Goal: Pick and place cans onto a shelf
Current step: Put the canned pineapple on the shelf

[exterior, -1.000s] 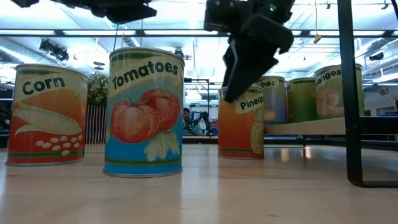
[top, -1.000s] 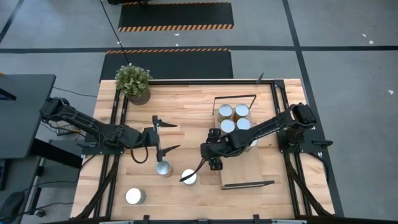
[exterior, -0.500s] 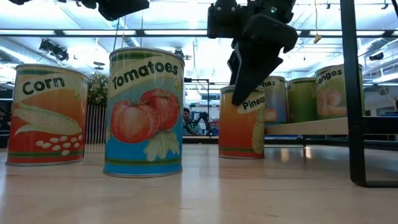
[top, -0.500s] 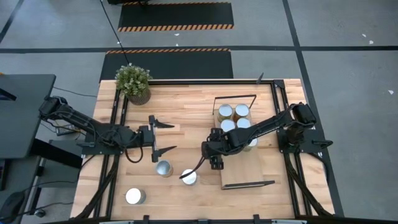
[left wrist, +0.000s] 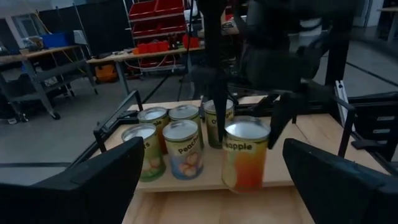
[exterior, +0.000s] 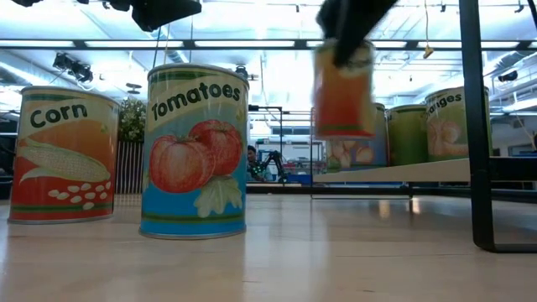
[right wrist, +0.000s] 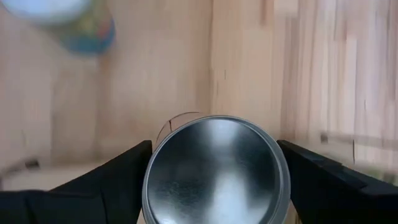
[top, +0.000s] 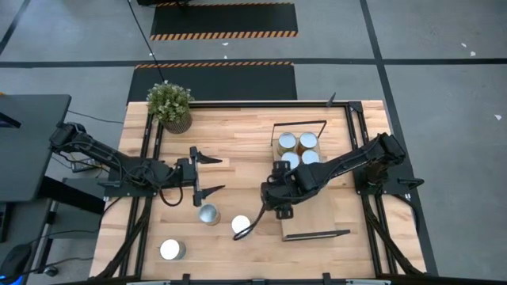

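My right gripper (top: 250, 221) is shut on a pineapple can (exterior: 344, 88), which hangs above the table just left of the shelf (top: 307, 215). Several cans (top: 299, 150) stand upright on the shelf's far end. A tomatoes can (top: 207, 214) and a corn can (top: 172, 250) stand on their bases on the table, toward the near left. My left gripper (top: 212, 174) is open and level above the table, just beyond the tomatoes can, and points toward the shelf. My right gripper pinches the pineapple can's round side wall (right wrist: 152, 180) just below its silver top, one finger (right wrist: 93, 183) on each opposite side. The fingers come from above, slanting down. The can hangs upright, its base (exterior: 344, 132) clear of the table.
A potted plant (top: 169, 104) stands at the table's far left corner. Black wire frames (top: 299, 125) rise at the shelf's short ends, and one upright (exterior: 474, 126) shows close in the low view. Black rails (top: 146, 158) run along the table's sides.
My right gripper has risen with the pineapple can, which stood on the table half a second ago and now hangs clear of it, still upright and slightly nearer the shelf.
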{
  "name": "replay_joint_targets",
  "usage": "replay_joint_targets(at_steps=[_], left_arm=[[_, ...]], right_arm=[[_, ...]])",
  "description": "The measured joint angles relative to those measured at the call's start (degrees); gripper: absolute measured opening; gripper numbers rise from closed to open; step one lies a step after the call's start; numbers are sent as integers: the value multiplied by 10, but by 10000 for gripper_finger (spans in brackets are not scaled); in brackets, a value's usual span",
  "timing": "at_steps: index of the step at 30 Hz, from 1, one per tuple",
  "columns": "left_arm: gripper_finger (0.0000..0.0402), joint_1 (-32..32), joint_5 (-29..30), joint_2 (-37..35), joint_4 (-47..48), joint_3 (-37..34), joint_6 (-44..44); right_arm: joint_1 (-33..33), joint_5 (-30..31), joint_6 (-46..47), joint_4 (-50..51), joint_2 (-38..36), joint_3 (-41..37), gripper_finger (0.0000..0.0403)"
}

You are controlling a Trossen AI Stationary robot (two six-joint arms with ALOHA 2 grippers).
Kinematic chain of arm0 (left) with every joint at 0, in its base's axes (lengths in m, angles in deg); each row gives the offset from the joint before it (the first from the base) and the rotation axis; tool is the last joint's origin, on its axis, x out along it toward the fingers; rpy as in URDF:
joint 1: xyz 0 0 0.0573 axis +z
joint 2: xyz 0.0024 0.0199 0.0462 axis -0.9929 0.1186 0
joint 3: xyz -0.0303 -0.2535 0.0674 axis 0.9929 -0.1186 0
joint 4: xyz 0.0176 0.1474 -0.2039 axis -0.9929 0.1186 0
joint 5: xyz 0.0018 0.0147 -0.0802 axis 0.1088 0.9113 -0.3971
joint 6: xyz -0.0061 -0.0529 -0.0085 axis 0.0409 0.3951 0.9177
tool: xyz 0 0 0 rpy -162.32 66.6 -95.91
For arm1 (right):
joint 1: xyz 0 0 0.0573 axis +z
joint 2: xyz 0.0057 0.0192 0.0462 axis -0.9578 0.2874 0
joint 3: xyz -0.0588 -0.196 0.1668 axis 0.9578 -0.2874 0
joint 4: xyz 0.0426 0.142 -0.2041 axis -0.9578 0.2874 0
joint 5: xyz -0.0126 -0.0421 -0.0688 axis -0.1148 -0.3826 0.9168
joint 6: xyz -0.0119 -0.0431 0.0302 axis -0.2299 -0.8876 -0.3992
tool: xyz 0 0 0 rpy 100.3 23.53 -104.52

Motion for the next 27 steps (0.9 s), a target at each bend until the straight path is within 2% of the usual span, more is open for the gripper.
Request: replay_joint_targets(at_steps=[6,10,16,23,27], left_arm=[[389,-1,0,0,0,0,9],[389,-1,0,0,0,0,19],[389,0,0,1,-1,0,19],[389,0,0,1,-1,0,19],[389,0,0,1,-1,0,19]], right_arm=[[12,4,49,56,-15,-33,331],[14,4,65,44,-42,-80,331],[12,-33,60,-36,-72,-147,332],[5,-33,60,-41,-72,-154,359],[6,-34,69,-4,-71,-146,376]])
